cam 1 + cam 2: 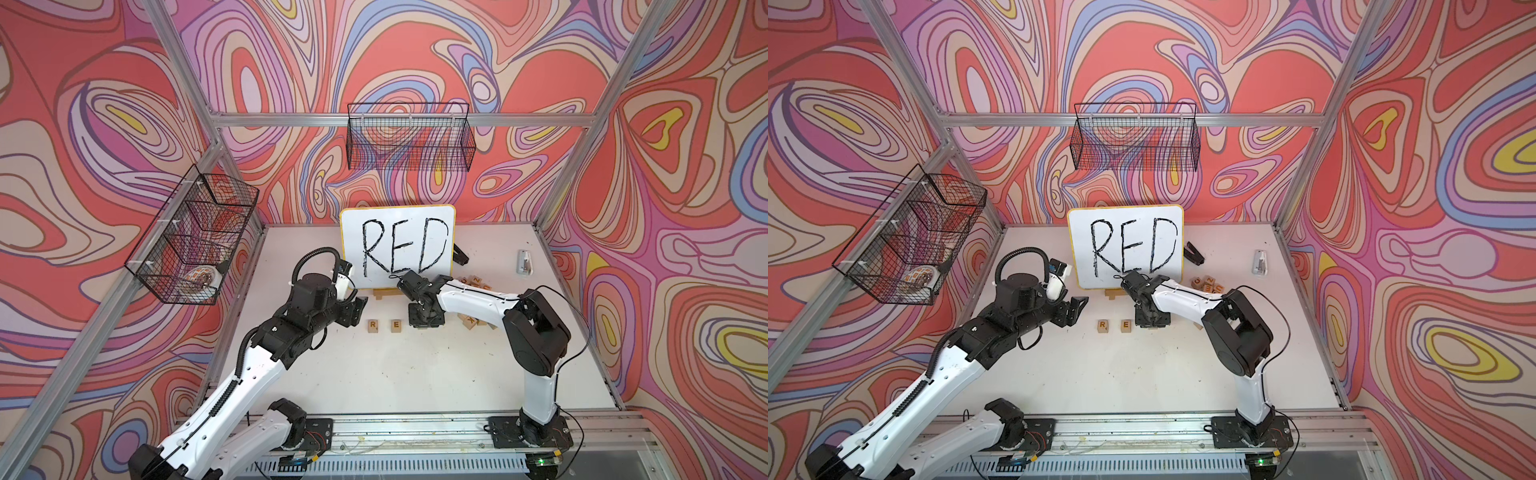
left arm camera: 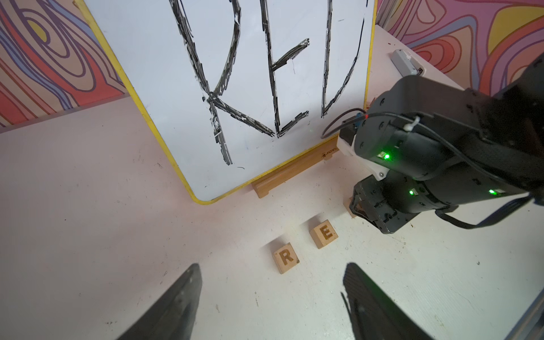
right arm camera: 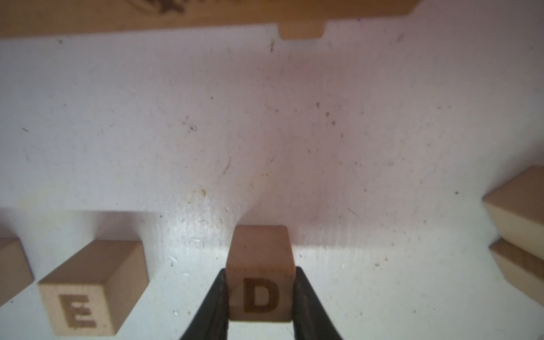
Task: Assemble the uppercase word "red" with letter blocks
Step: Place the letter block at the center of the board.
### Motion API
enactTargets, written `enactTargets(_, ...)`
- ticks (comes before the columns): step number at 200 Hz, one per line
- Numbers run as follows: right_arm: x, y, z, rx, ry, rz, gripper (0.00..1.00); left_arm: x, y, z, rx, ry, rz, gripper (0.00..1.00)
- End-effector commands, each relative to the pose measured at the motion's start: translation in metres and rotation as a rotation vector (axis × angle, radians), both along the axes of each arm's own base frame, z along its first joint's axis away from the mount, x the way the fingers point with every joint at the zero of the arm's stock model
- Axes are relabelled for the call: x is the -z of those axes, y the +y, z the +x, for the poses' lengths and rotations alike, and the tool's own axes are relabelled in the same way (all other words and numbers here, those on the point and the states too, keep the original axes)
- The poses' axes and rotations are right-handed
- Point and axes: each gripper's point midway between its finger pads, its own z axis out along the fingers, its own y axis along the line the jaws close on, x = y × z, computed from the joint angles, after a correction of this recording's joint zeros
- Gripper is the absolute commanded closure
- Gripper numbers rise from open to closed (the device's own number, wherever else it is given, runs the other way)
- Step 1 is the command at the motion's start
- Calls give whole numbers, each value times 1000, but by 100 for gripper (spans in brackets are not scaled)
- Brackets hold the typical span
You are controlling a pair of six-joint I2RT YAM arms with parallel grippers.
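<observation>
Right wrist view alone shows the smooth square wooden D block (image 3: 260, 250) pinched tight in the right hand (image 3: 260, 297), just beside the E block (image 3: 85, 294), both top views hide it under the arm, left wrist view shows the R block (image 2: 285, 257) next to E on the scuffed white tabletop (image 2: 88, 206), left hand (image 2: 272, 273) spread wide, holding nothing

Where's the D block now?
Right wrist view: the D block is clamped in the right gripper, beside the E block, on the side away from the R block.
</observation>
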Motion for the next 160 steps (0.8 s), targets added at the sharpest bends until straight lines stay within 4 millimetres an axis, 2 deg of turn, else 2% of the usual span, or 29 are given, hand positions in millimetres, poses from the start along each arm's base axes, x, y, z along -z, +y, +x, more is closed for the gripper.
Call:
enactTargets(1,7,-6,3,-3,6,-40,100,-1,1,-4,8,-3,9,21)
enactTargets(160,6,-6,1,1,11,-32,92,-1,1,-4,8,-4,8,21)
